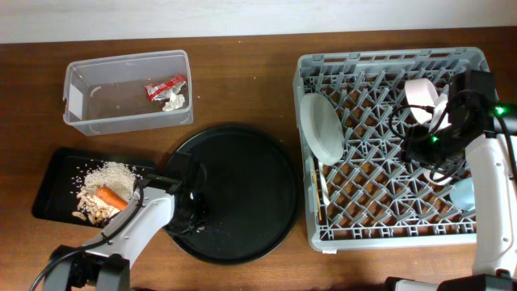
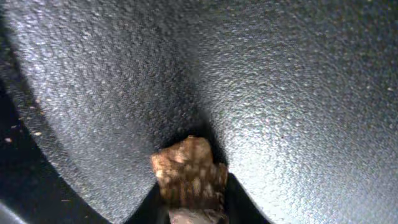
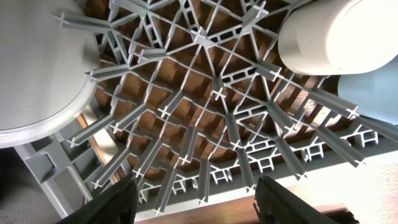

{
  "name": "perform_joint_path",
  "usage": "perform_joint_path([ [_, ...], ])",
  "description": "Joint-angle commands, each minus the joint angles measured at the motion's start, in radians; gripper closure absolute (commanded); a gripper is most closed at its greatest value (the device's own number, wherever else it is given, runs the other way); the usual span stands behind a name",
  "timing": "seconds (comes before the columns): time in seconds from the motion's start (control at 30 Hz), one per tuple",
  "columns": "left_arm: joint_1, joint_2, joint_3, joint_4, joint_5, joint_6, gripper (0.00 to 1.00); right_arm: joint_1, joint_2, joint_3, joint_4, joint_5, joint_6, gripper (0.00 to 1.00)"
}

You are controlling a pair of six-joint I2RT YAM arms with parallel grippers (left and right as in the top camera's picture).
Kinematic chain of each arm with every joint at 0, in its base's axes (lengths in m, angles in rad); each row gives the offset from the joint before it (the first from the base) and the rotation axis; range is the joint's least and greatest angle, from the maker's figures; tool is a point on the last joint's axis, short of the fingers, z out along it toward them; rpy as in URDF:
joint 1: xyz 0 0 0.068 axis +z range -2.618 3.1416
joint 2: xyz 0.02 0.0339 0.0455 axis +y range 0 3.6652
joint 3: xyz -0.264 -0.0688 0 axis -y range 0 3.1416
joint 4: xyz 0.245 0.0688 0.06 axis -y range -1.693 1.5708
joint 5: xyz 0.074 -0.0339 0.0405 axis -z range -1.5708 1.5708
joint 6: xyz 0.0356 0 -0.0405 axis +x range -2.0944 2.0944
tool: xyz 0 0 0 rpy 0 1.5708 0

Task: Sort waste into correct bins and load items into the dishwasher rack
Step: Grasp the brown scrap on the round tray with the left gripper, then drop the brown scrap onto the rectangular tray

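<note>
My left gripper point(image 2: 191, 194) is shut on a brown speckled food scrap point(image 2: 189, 174), just above the textured surface of the round black tray point(image 2: 280, 93). In the overhead view this gripper point(image 1: 192, 198) is over the left part of that tray point(image 1: 250, 194). My right gripper point(image 3: 198, 202) is open and holds nothing; it hangs over the grey dishwasher rack point(image 3: 205, 118). From overhead it point(image 1: 426, 136) is at the rack's point(image 1: 388, 226) right side. A pale plate point(image 1: 321, 127), a white cup point(image 1: 420, 91) and a light blue cup point(image 1: 463, 192) are in the rack.
A black rectangular tray point(image 1: 52, 190) at the left holds rice, a carrot piece point(image 1: 113, 197) and scraps. A clear bin point(image 1: 121, 89) at the back left holds a red wrapper point(image 1: 166, 85) and white crumpled waste. Thin wooden sticks point(image 1: 320, 194) lie along the rack's left side.
</note>
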Motion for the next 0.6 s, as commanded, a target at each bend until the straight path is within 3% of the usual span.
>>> perform_joint_path([
  [0.0,-0.002,0.009,-0.016,0.022,0.012,0.008,0.94,-0.003,-0.003,0.013,0.0,-0.006,0.005,0.36],
  [0.23,0.1,-0.009,0.116,-0.061,0.011,0.074,0.97,-0.003,-0.003,0.013,0.0,-0.006,0.005,0.36],
  [0.43,0.391,-0.021,0.269,-0.077,-0.026,0.172,0.95,-0.003,-0.003,0.013,0.0,-0.006,0.005,0.36],
  [0.5,0.529,-0.021,0.279,-0.009,-0.057,0.18,0.87,-0.003,-0.003,0.013,0.0,-0.006,0.005,0.36],
  [0.57,0.624,-0.018,0.279,0.035,-0.064,0.194,0.87,-0.003,-0.003,0.013,0.0,-0.006,0.005,0.36],
])
